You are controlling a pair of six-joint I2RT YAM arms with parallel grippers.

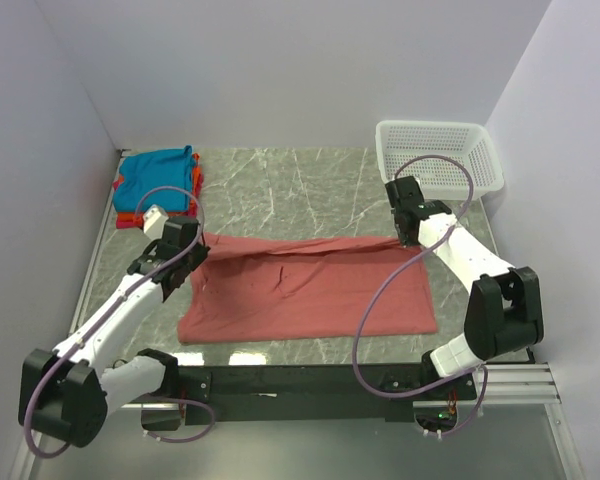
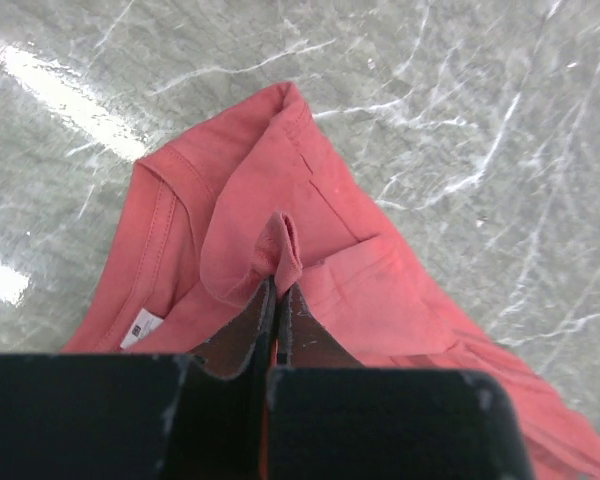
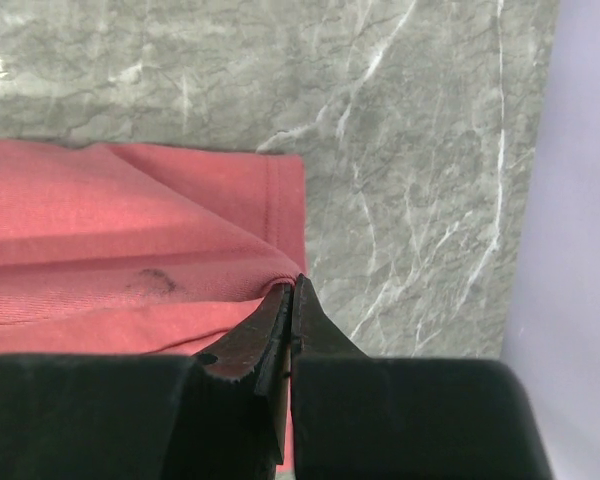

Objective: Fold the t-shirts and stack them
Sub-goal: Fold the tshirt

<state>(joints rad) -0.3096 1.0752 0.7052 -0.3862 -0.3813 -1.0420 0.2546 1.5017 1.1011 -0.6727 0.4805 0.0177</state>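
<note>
The large salmon-pink t-shirt (image 1: 310,290) lies spread on the marble table, its far edge lifted between both grippers. My left gripper (image 1: 185,240) is shut on a pinched fold of the shirt near the collar (image 2: 280,250); a white label (image 2: 142,325) shows beside it. My right gripper (image 1: 408,232) is shut on the shirt's right edge (image 3: 280,275), held well above the table. A folded stack with a teal-blue shirt (image 1: 158,178) on top and orange and red edges below (image 1: 126,218) sits at the far left.
A white plastic mesh basket (image 1: 442,158) stands at the far right corner. White walls close in the table on the left, back and right. Bare marble (image 1: 300,190) lies between the stack and the basket.
</note>
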